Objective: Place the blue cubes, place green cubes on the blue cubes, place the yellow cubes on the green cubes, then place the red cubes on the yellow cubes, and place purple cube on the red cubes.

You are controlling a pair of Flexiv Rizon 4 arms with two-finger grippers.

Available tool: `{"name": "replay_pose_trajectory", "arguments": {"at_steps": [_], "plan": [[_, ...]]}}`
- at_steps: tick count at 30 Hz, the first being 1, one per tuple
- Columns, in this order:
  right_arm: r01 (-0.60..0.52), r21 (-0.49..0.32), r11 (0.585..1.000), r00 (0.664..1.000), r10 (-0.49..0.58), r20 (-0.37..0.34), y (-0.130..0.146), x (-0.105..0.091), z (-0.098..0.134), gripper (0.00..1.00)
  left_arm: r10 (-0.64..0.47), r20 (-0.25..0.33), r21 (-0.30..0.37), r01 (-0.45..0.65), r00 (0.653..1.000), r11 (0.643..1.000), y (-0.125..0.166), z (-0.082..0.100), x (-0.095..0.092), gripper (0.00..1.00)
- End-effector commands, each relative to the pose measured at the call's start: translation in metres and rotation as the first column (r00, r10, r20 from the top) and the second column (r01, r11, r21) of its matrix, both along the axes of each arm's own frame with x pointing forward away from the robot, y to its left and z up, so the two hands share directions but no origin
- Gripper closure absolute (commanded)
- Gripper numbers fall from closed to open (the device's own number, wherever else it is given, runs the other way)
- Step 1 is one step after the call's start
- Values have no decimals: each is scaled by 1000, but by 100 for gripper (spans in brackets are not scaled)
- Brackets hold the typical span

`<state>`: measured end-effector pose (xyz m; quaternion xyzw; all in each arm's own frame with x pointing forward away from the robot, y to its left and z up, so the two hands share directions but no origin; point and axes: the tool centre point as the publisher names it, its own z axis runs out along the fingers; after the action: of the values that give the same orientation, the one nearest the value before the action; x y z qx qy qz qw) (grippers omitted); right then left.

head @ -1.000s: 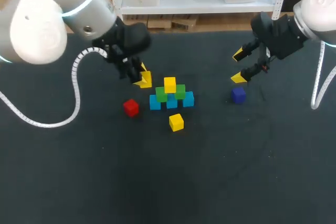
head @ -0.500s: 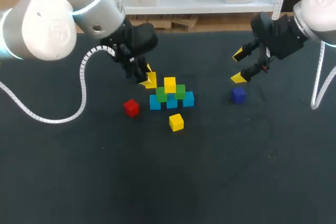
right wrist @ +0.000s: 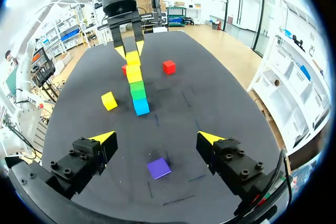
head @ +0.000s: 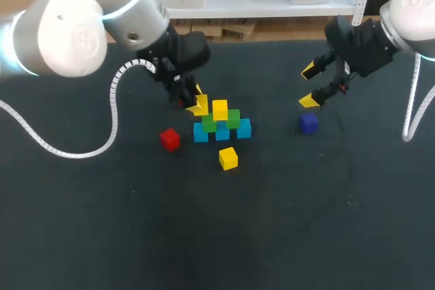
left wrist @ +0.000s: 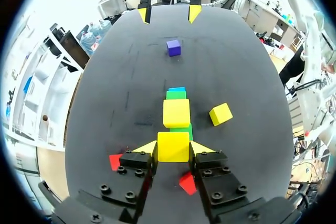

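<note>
Blue cubes (head: pixel 222 132) are down, green cubes (head: pixel 233 119) sit on them, and one yellow cube (head: pixel 219 109) sits on the greens. Our left tool (head: pixel 198 104) grips a second yellow cube (left wrist: pixel 173 146) just beside the stack.

We judge these left to place: the loose yellow cube (head: pixel 228 158), two red cubes (head: pixel 169 139) and purple cube (head: pixel 308 123).

Our right tool (head: pixel 309 86) is spread wide and empty, near the purple cube. The surface (head: pixel 272 222) is open in front, and the cubes lie well in from its edges.

Over the last second the left gripper (head: pixel 198 104), clamped on a yellow cube (left wrist: pixel 173 146), has travelled rightward across the bench toward the stack of cubes (head: pixel 222 125). It previously stood apart from the stack. It is now just beside the stack's upper left edge.
</note>
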<state>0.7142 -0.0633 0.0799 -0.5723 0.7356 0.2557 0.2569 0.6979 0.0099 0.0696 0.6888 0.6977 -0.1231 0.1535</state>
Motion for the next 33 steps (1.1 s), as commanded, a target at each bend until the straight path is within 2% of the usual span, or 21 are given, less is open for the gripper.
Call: {"name": "replay_pose_trajectory", "arguments": {"at_steps": [1,33], "plan": [[0,2,1000,1000,0,2,0,-1,0,0,-8,-7,3,8,1000,1000,-3,-2,4,100],[0,2,1000,1000,0,2,0,-1,0,0,-4,-21,-5,4,1000,1000,-6,-6,-2,100]]}}
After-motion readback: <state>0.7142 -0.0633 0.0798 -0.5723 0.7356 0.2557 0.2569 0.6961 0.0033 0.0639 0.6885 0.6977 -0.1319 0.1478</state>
